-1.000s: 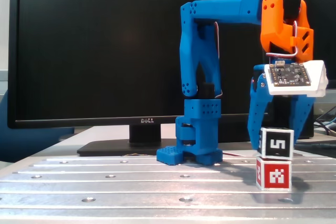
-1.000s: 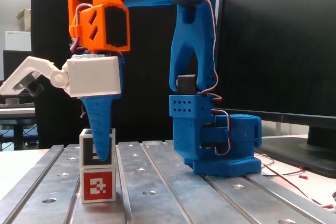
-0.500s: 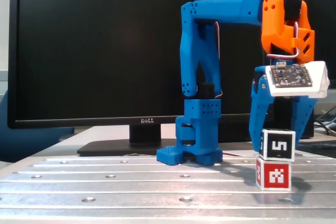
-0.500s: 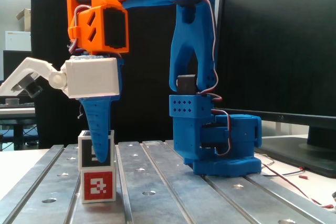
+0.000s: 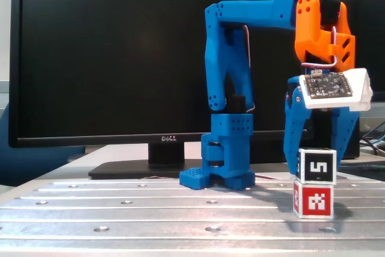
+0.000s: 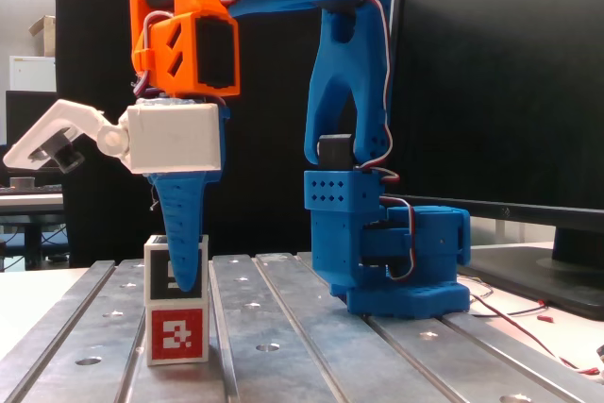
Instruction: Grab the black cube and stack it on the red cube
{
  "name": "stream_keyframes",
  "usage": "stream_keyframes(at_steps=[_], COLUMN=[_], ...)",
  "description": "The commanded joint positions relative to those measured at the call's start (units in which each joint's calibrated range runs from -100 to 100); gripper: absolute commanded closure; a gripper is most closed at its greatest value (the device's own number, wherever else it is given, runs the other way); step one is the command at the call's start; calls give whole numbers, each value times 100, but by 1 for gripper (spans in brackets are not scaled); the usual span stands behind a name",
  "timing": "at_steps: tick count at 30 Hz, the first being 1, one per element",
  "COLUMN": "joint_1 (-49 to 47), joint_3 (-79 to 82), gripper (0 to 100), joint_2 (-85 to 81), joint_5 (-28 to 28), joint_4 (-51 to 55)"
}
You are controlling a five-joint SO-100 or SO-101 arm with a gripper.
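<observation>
While both fixed views are read together, the following parts are identified.

Black cube: the black cube (image 5: 317, 166) (image 6: 160, 272) is seen seated squarely on top of the red cube, its "5"-like marker turned toward one fixed camera; in the other fixed view most of its face is covered by a blue finger.

Red cube: the red cube (image 5: 313, 200) (image 6: 176, 335) is seen resting on the slotted metal table (image 5: 150, 212) (image 6: 311, 346), at about 4 o'clock from the arm's base in one fixed view and at about 8 o'clock from it in the other.

Gripper: the gripper (image 5: 317, 164) (image 6: 185, 276) is pointed straight down, its blue fingers (image 5: 293, 139) (image 6: 182, 233) placed on either side of the black cube. The jaws are closed on the cube, gripping it at each flank.

Wrist: an orange housing (image 5: 319, 25) (image 6: 189, 35) is mounted at 12 o'clock above the gripper, with a white camera mount (image 5: 337, 88) (image 6: 170, 137) and an exposed circuit board (image 5: 328, 85) below it.

Arm base: the blue base (image 5: 225, 161) (image 6: 392, 257) is fixed to the table, well apart from the stack.

Background: a dark Dell monitor (image 5: 108, 58) (image 6: 500, 82) is placed behind the arm.
</observation>
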Motion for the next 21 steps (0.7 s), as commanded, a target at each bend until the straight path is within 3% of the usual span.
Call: stream_keyframes(at_steps=[1, 7, 12, 21], joint_1=[23, 23, 23, 23], joint_3=[10, 19, 19, 10], gripper=[85, 84, 76, 72], joint_2=[-172, -172, -164, -230], joint_5=[26, 26, 26, 31], joint_4=[-14, -82, -82, -40])
